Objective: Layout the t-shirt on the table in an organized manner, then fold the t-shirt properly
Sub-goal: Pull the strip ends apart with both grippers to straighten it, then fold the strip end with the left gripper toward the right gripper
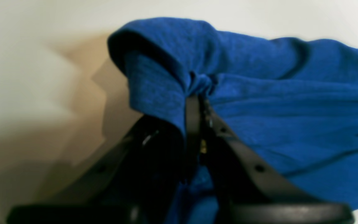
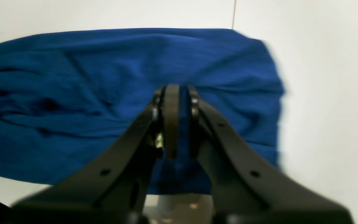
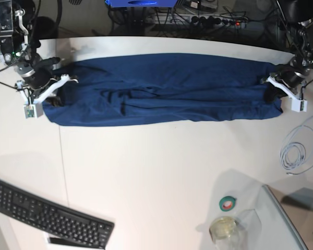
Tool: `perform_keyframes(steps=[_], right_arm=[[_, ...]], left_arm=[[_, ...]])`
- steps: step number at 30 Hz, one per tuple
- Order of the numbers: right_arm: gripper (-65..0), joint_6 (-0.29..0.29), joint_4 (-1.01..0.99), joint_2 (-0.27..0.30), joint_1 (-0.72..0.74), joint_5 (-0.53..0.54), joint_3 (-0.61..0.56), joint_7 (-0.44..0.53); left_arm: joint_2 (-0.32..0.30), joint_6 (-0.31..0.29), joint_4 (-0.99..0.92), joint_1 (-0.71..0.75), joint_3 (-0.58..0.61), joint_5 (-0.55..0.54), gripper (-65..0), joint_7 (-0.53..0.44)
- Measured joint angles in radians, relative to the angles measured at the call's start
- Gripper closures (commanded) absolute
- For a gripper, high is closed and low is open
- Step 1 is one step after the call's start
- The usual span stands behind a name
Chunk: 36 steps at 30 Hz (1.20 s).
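Left gripper [image 1: 197, 99] clamped tight on one end of large dark navy fabric t-shirt [image 3: 161, 96], right gripper shut and empty just above the other end, shirt spread flat across smooth white table [image 3: 161, 172] for folding.

No legible text, labels or numbers.

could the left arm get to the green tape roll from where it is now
Probably not right away: the left gripper is shut on the t-shirt at its end. Bare table lies between it and the tape roll, so only the held cloth ties it up.
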Motion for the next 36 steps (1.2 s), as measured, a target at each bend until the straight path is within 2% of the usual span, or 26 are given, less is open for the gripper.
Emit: perform_keyframes(steps=[4,8,14,17,21,24,29,33,36], right_arm=[[-4.4,0.000,0.000,0.000,0.000,0.001,0.000,0.002],[-4.4,0.000,0.000,-0.001,0.000,0.000,0.000,0.003],[-4.4,0.000,0.000,0.000,0.001,0.000,0.000,0.003],[-4.4,0.000,0.000,0.000,0.002,0.001,0.000,0.003],[-4.4,0.000,0.000,0.000,0.002,0.000,0.000,0.003],[-4.4,0.000,0.000,0.000,0.002,0.000,0.000,0.002],[-4.4,0.000,0.000,-0.002,0.001,0.000,0.000,0.003],[-4.4,0.000,0.000,-0.002,0.000,0.001,0.000,0.002],[-4.4,0.000,0.000,-0.002,0.000,0.001,0.001,0.002]], left_arm=[[0.014,-0.002,0.191,0.106,-0.001,0.005,0.0,0.008],[0.056,-0.001,0.393,0.198,-0.001,0.004,0.0,0.020],[0.150,-0.005,0.573,0.204,0.003,0.002,0.0,0.200],[0.171,-0.002,0.595,0.180,0.063,0.003,0.0,0.246],[0.201,-0.002,0.595,0.172,0.147,0.002,0.0,0.244],[0.204,0.087,0.590,0.159,0.237,0.005,0.0,0.255],[0.208,0.124,0.540,0.107,0.376,-0.005,0.0,0.243],[0.233,0.188,0.493,0.074,0.442,0.003,0.0,0.245],[0.232,0.199,0.458,0.043,0.504,0.000,0.0,0.243]])
